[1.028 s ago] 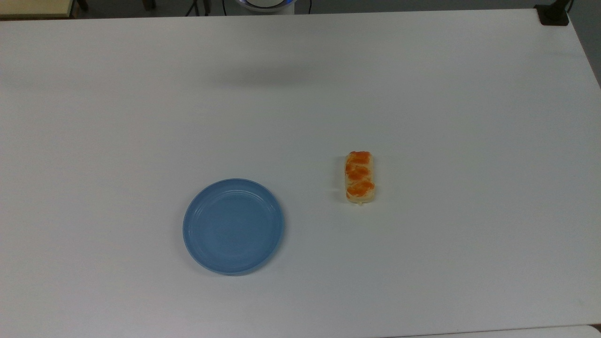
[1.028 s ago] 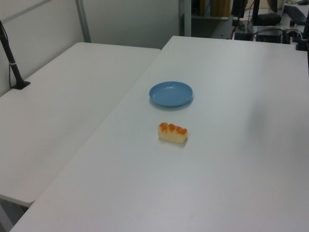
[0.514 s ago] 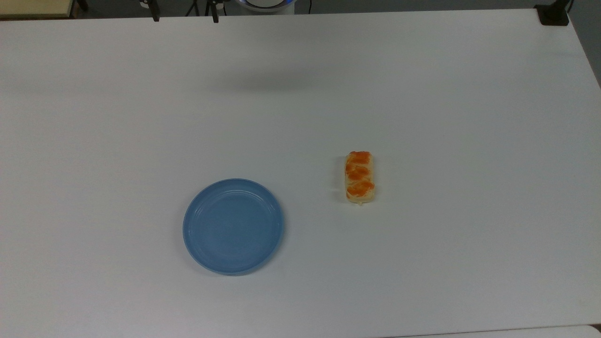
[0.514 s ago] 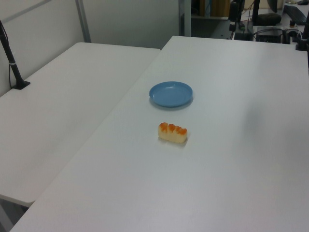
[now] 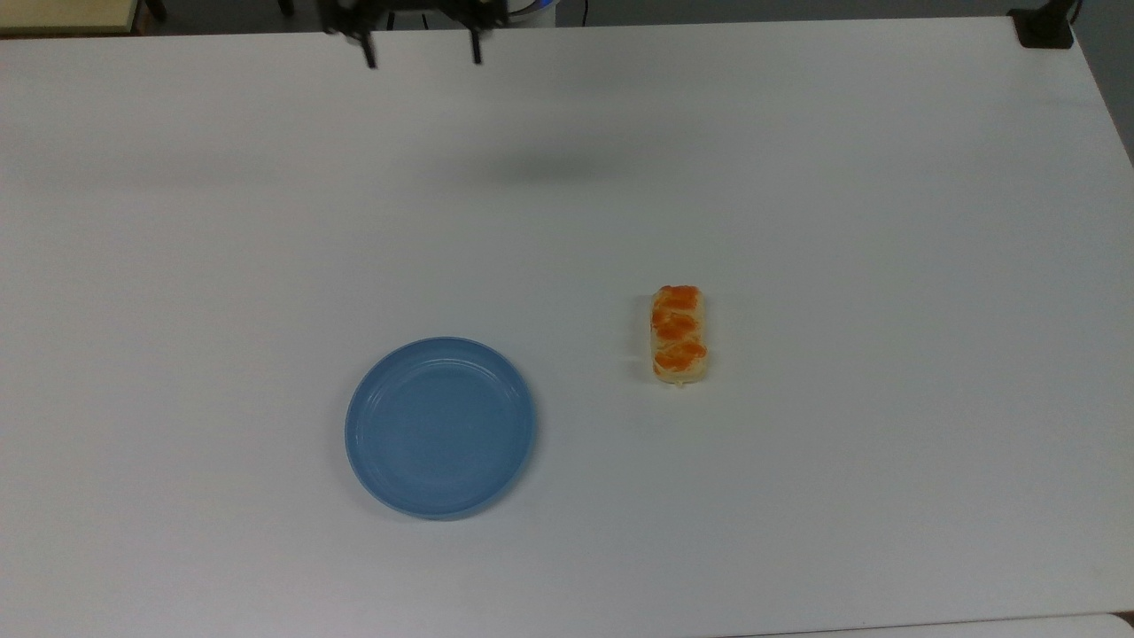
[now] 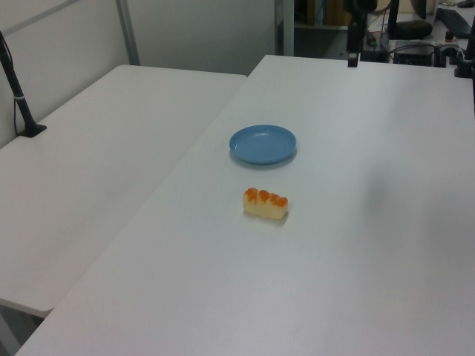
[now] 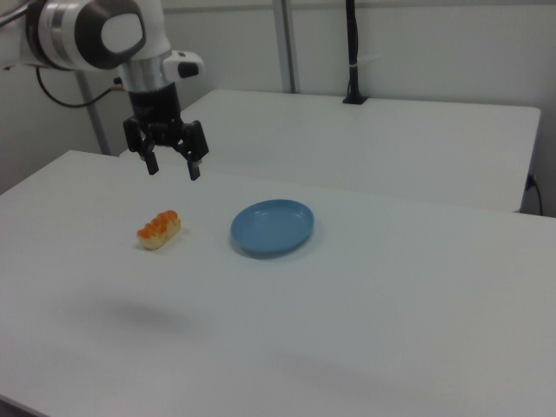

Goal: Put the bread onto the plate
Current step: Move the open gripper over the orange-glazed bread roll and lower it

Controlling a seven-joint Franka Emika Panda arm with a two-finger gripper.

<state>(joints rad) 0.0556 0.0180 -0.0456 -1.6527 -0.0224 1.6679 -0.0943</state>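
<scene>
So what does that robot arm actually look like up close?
The arm is made of rounded silver-white segments with a dark grey round cap at a joint. At its end sits a black tool with two slim black fingers. A dark cable trails behind it.

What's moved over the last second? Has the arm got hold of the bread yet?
Not yet. The gripper has come further into the top view from its top edge, fingers open and holding nothing. The bread and the plate lie where they were on the table, apart from each other.
</scene>
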